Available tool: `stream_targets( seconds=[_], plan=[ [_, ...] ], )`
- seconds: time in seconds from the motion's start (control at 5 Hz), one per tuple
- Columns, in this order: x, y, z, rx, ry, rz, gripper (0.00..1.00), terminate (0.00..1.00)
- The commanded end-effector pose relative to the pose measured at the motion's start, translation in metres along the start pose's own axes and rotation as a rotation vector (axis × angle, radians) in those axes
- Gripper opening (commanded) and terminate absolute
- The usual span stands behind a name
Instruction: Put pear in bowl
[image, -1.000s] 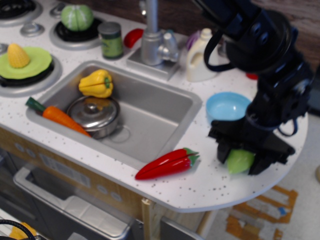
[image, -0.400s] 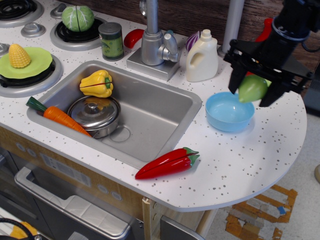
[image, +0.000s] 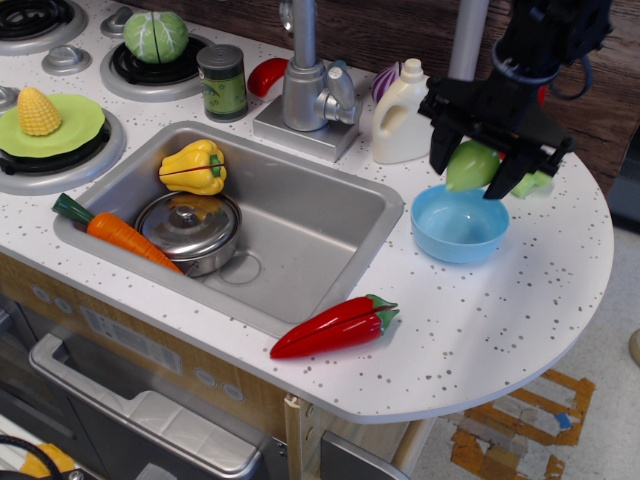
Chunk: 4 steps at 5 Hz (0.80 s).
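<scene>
The light-green pear hangs between the black fingers of my gripper, which is shut on it. The gripper holds it just above the far rim of the light blue bowl, which sits on the speckled counter to the right of the sink. The bowl looks empty inside. A bit of another green object shows behind the right finger.
A white bottle and the faucet stand left of the gripper. The sink holds a steel pot, yellow pepper and carrot. A red chili lies at the counter front. The cabbage and corn sit on the stove.
My gripper lifted the pear from the counter's front right, carried it back and left, and now holds it over the bowl's far side.
</scene>
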<state>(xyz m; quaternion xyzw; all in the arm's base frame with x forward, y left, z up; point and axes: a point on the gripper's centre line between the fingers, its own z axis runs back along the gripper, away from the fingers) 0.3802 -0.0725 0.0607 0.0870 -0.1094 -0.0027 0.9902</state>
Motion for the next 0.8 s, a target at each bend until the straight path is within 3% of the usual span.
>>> stream_targets(
  seconds=[0.0,0.4,0.6],
  plan=[
    [0.0096,0.0041,-0.0011,-0.044,-0.074,-0.012,1.0,0.0],
    [0.0096,0.0041,-0.0011,-0.044,-0.074,-0.012,1.0,0.0],
    [0.0096,0.0041,-0.0011,-0.044,-0.074,-0.012,1.0,1.0]
  ],
)
